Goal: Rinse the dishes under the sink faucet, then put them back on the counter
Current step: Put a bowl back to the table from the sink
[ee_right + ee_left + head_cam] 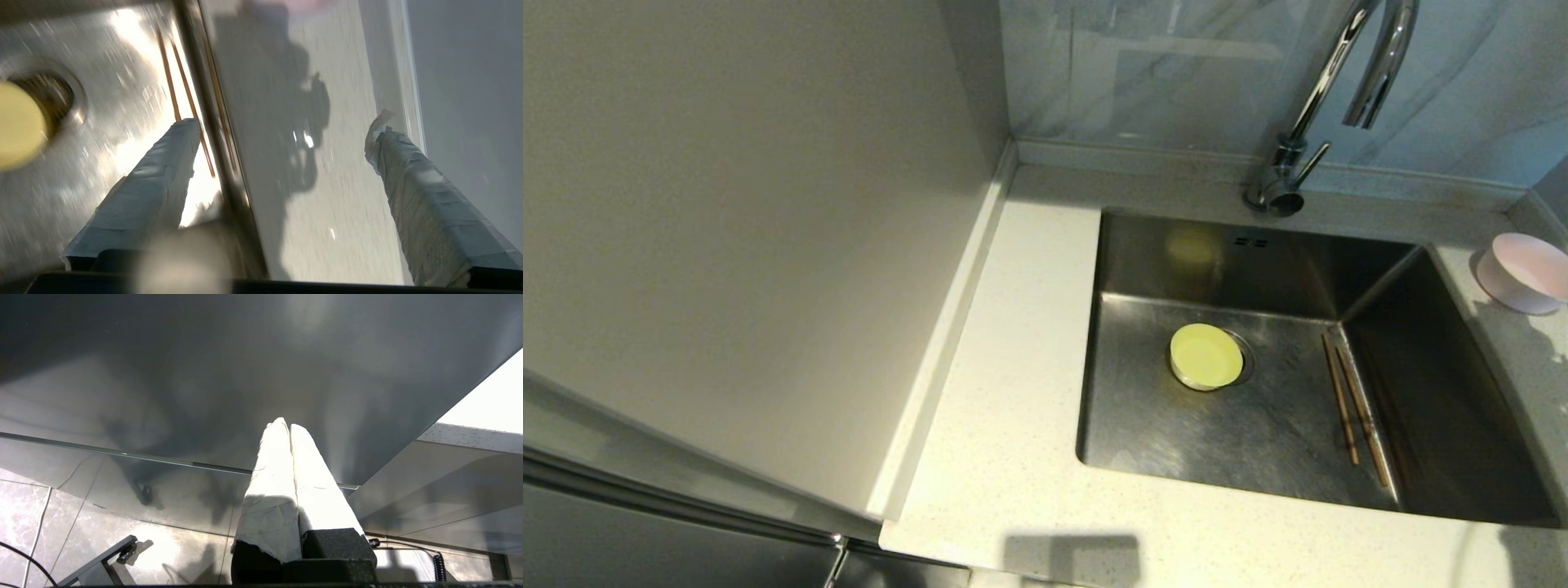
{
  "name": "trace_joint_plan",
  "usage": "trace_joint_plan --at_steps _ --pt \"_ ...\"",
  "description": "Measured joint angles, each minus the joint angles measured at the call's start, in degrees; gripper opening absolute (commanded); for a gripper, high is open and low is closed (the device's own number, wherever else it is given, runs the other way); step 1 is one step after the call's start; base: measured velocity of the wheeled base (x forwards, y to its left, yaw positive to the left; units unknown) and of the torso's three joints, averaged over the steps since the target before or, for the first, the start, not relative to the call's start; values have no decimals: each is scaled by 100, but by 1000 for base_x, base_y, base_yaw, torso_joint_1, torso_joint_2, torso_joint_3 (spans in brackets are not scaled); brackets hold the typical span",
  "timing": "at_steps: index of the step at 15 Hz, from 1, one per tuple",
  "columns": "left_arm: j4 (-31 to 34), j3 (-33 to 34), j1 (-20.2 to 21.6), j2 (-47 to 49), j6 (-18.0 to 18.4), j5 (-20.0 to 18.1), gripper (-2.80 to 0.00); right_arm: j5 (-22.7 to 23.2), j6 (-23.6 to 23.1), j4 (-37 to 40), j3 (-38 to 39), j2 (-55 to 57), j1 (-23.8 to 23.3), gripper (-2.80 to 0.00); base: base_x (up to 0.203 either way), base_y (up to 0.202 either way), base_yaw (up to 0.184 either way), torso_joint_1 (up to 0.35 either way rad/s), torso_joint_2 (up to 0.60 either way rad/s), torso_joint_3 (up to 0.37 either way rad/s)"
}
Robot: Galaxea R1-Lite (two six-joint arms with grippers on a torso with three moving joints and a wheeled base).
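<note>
The yellow-green bowl sits on the drain of the sink. Two chopsticks lie side by side along the sink floor's right edge. The pale pink bowl stands on the counter right of the sink. The faucet arches over the basin's back edge. My right gripper hangs open and empty above the sink's right rim, one finger over the basin near the chopsticks, the other over the counter. The yellow-green bowl shows off to its side. No gripper shows in the head view.
My left gripper is parked low, shut, facing a dark cabinet front with floor tiles below. A plain beige wall panel borders the counter's left side. A tiled back wall stands behind the faucet.
</note>
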Motion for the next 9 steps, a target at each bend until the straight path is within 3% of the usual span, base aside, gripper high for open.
trace_joint_plan --at_steps 4,9 --pt "-2 0 5 0 0 1 -280 -880 -77 526 -117 -106 200 0 0 0 0 0 0 0" --pt "0 0 5 0 -1 1 -280 -924 38 1130 -329 -140 668 0 0 0 0 0 0 0"
